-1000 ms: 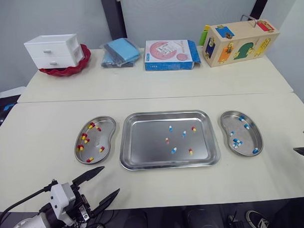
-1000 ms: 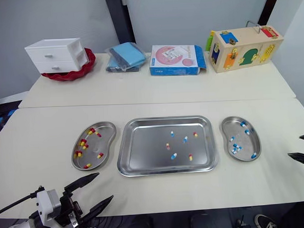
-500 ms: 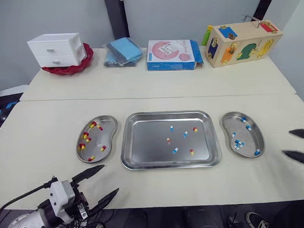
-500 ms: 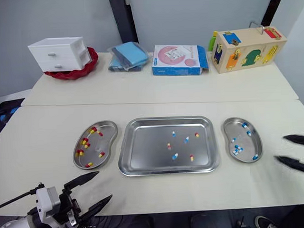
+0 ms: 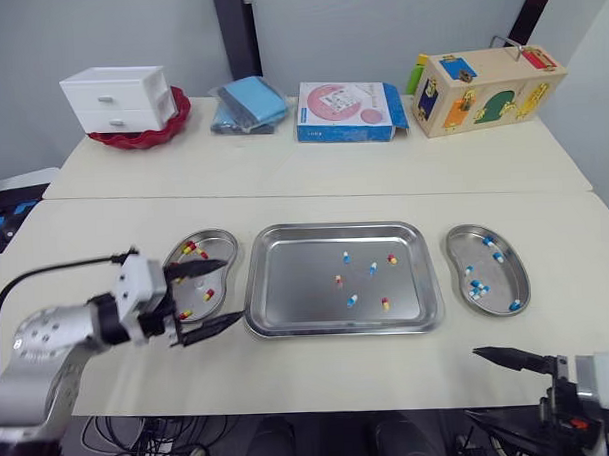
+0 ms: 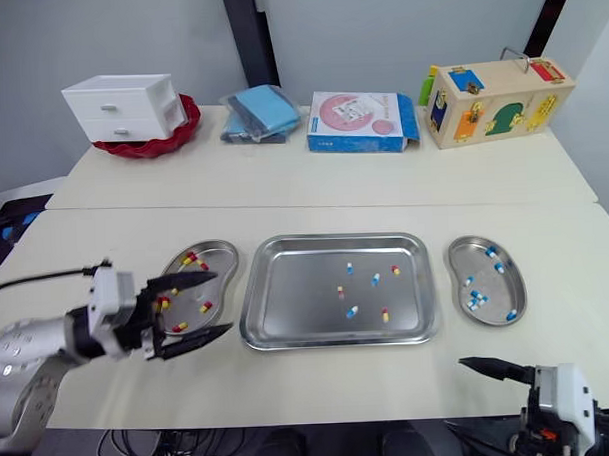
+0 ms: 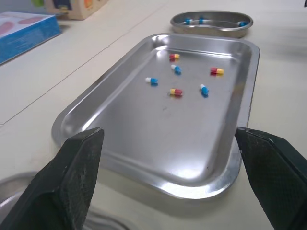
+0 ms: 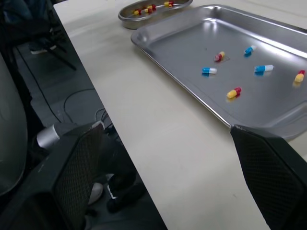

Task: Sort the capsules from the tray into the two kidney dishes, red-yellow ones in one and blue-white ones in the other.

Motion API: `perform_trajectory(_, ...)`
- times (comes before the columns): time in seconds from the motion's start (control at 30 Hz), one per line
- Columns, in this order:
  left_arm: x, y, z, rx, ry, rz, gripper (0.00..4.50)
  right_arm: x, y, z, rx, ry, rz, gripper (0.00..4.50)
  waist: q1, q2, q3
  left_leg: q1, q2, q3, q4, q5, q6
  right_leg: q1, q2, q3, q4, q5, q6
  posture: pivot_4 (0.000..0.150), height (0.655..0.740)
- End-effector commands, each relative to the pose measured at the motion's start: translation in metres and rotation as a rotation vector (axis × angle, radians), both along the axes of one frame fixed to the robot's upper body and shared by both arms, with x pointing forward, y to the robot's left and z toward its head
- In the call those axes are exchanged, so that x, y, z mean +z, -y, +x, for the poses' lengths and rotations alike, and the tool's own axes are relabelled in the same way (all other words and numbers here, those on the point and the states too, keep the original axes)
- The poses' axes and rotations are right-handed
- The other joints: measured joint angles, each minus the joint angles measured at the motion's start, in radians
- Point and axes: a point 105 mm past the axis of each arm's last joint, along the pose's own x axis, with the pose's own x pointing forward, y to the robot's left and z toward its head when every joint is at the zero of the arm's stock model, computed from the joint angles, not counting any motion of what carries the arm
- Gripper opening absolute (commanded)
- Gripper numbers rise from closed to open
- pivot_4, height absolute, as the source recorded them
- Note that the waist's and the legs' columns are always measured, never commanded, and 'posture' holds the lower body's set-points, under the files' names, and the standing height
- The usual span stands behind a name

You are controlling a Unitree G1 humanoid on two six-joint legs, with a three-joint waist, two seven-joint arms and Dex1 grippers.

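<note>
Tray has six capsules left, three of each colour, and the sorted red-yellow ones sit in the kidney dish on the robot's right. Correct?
Not quite. The sorted red-yellow capsules sit in the kidney dish on the robot's left; the right dish holds blue-white ones, as the left eye view shows. The tray does have six left, three of each colour.

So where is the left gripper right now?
The left gripper is open on the robot's left in the eye views, at the red-yellow kidney dish, fingertips near the tray.
</note>
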Motion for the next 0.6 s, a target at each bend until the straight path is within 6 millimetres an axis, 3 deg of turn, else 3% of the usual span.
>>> perform_trajectory(0.03, 0.001, 0.014, 0.013, -0.070, -0.014, 0.080, 4.50, 0.001, -0.005, 0.006, -0.039, 0.059, 0.012, 4.45, 0.001, 0.001, 0.000, 0.000, 0.000, 0.000, 0.000, 0.000, 0.000, 0.000, 0.000, 0.000, 0.000, 0.000, 0.000, 0.150, 0.7400)
perform_trajectory(0.23, -0.003, 0.044, 0.044, -0.153, -0.097, 0.206, 4.50, -0.004, -0.012, 0.014, -0.091, 0.091, 0.032, 4.45, 0.001, 0.002, 0.000, -0.001, -0.001, 0.000, 0.000, 0.000, 0.000, -0.001, 0.000, 0.000, 0.001, 0.000, 0.000, 0.150, 0.7400)
perform_trajectory(0.33, 0.000, 0.067, 0.055, -0.184, -0.141, 0.175, 4.50, -0.004, -0.014, 0.014, -0.116, 0.093, 0.041, 4.45, 0.001, 0.002, 0.000, -0.001, -0.001, 0.000, 0.000, 0.000, 0.000, -0.001, 0.000, 0.000, 0.001, 0.000, 0.000, 0.150, 0.7400)
perform_trajectory(0.43, -0.001, 0.086, 0.057, -0.227, -0.137, 0.197, 4.50, -0.006, -0.015, 0.014, -0.130, 0.088, 0.040, 4.45, 0.000, 0.002, 0.000, -0.002, -0.001, -0.001, 0.000, 0.000, 0.000, -0.001, 0.000, 0.000, 0.001, 0.000, 0.000, 0.150, 0.7400)
perform_trajectory(0.6, -0.020, 0.109, 0.058, -0.289, -0.100, 0.292, 4.50, -0.005, -0.019, 0.016, -0.156, 0.095, 0.055, 4.45, 0.000, 0.002, 0.000, -0.001, -0.001, -0.001, 0.000, 0.000, 0.000, -0.001, 0.000, 0.000, 0.001, 0.000, -0.001, 0.150, 0.7400)
